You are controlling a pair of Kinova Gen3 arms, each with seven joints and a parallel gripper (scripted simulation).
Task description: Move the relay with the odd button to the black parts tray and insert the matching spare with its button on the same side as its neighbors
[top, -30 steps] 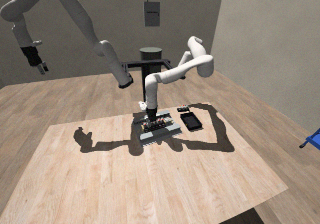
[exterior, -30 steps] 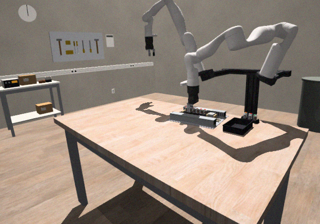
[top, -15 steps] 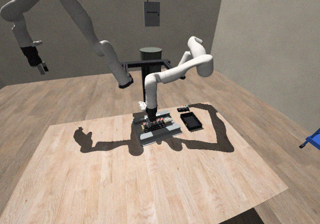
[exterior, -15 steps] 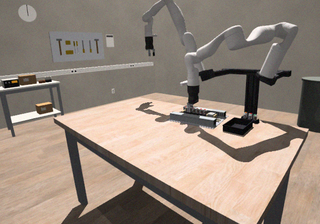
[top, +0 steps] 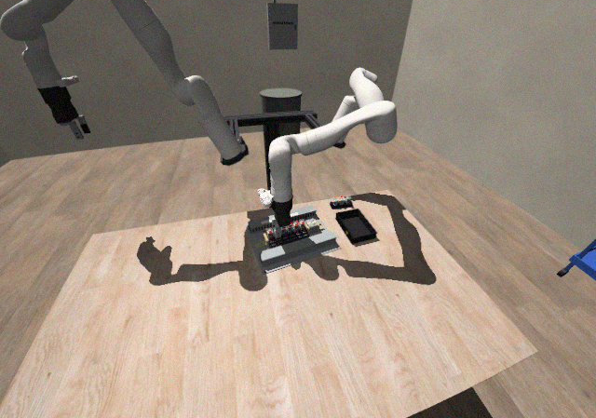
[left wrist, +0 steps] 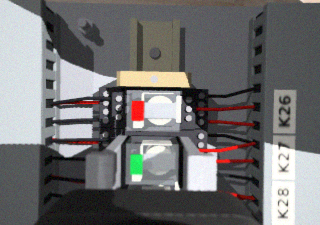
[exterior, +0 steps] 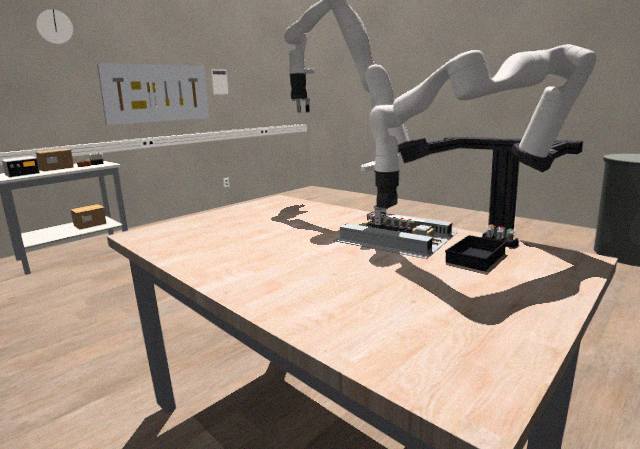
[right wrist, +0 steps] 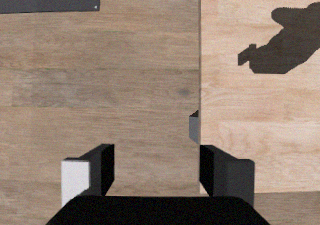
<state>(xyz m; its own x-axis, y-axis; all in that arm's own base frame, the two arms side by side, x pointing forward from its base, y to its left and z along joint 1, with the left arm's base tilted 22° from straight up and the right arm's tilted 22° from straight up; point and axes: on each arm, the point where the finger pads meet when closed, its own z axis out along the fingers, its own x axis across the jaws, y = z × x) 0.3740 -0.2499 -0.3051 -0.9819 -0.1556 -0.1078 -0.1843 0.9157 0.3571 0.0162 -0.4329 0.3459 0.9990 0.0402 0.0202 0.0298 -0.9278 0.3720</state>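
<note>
My left gripper is shut on the green-button relay, second in the row beside label K27, with a finger on each side. Whether it is raised is hard to tell. The neighboring red-button relay looks straight, its button on the same side. The other visible panel relays show red buttons; some are hidden by the gripper. The relay panel appears flat on the table. The spare rack holds orange-, red- and green-button relays. The black tray looks empty. My right gripper is open and empty, high up.
Grey wire ducts run along both sides of the relay row, with wires entering them. A tan end block sits beside the red-button relay. The tray and rack stand beside the panel. The right gripper hangs far from the panel, near the table's edge.
</note>
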